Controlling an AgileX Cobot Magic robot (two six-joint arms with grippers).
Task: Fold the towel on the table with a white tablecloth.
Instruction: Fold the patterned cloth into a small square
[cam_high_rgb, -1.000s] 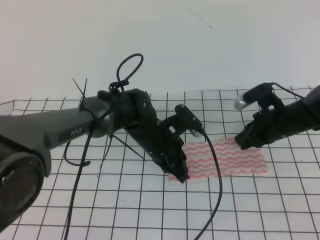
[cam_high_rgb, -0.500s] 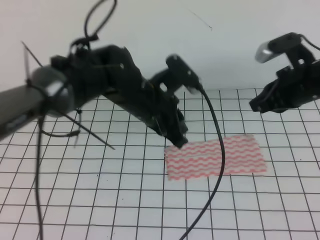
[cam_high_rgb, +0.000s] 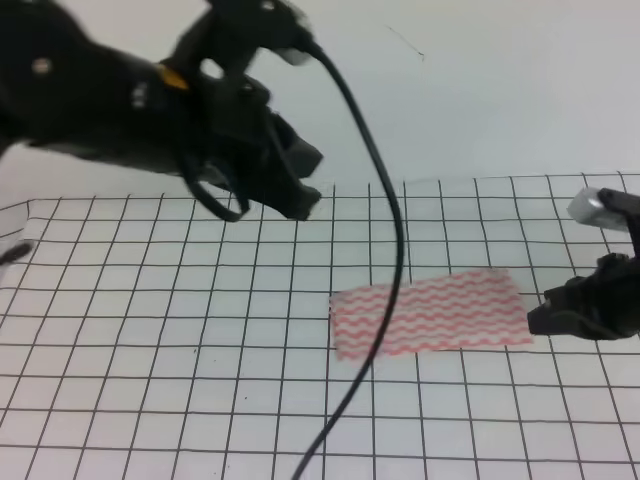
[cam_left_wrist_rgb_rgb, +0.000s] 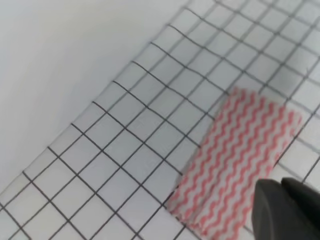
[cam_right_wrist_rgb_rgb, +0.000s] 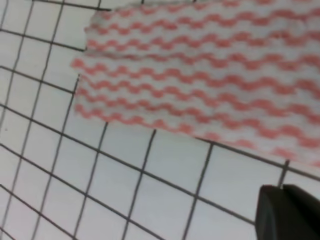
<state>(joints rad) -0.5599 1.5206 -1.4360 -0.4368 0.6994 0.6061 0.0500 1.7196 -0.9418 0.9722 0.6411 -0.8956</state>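
Now left end effector (cam_high_rgb: 300, 195) lifted off towel (cam_high_rgb: 430, 313), right (cam_high_rgb: 545, 318) lowered, grips unclear.

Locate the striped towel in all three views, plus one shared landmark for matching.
Exterior high: the towel lies flat right of centre, a black cable crossing its left part.
Left wrist: the towel sits lower right, running diagonally, partly behind the left gripper's dark tip.
Right wrist: the towel fills the upper part.
Shared landmark: the black grid lines of the white tablecloth around the towel.
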